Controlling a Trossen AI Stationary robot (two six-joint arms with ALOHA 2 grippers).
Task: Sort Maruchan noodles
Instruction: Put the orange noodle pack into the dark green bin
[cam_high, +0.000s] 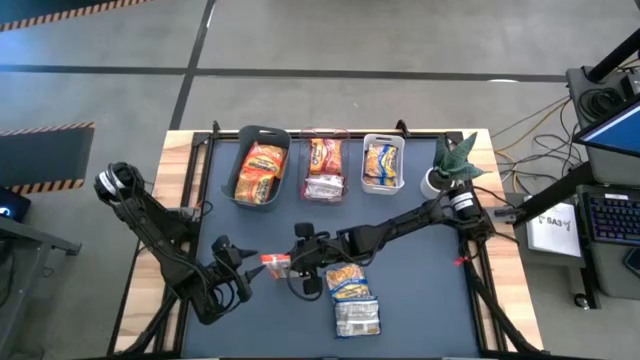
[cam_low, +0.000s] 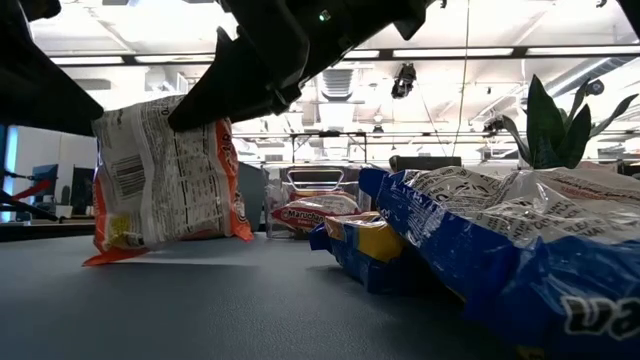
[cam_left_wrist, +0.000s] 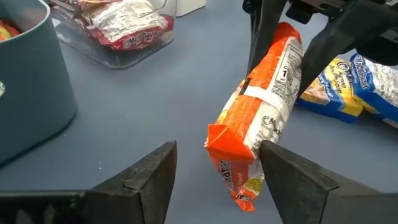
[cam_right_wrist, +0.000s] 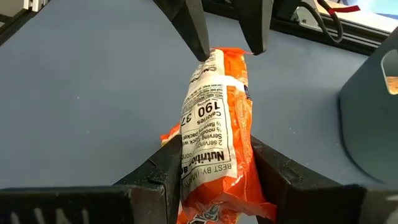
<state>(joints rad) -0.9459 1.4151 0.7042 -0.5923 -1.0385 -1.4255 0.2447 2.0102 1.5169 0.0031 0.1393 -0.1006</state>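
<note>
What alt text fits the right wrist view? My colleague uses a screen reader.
An orange noodle packet stands pinched between the right tool's two dark fingers over the grey table. The left tool hangs open at the packet's far end, a teal bin alongside.

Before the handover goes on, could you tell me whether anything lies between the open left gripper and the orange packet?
Nothing visible does. The right gripper holds the orange packet upright above the mat, and the left gripper, fingers apart, faces its free end directly.
</note>
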